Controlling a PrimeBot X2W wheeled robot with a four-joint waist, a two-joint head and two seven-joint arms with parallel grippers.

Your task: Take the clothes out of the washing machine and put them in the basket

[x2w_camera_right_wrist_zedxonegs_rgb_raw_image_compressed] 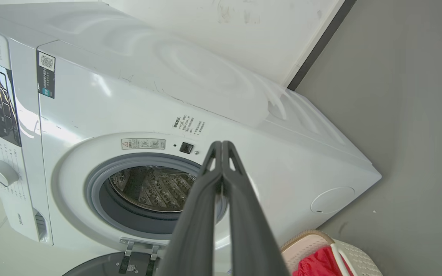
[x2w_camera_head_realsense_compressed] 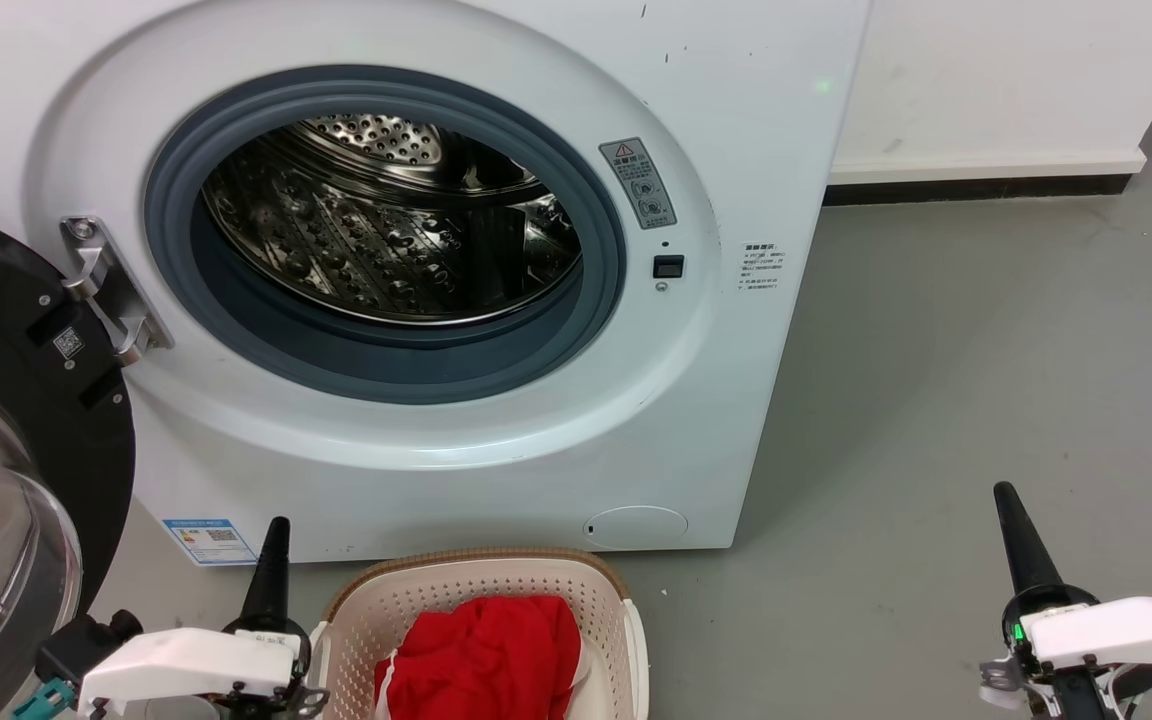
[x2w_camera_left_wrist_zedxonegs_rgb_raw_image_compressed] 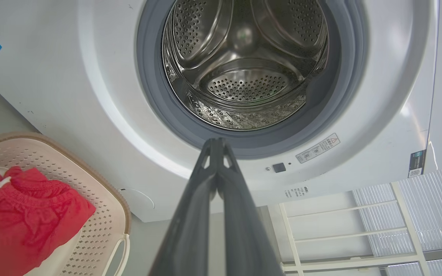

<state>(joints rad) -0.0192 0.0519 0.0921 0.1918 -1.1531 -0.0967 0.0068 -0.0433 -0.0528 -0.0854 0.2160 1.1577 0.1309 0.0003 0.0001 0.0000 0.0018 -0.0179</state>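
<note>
The white washing machine stands with its porthole open, and its steel drum holds nothing I can see. In front of it on the floor sits the cream basket with red clothes piled inside. My left gripper is shut, low at the basket's left side, empty. My right gripper is shut too, far out to the right over the floor. The left wrist view looks past my left gripper into the drum, with the clothes in the basket at lower left.
The black-rimmed glass door hangs open at the left, close to my left arm. Grey floor spreads to the right of the machine, up to a white wall with a dark skirting.
</note>
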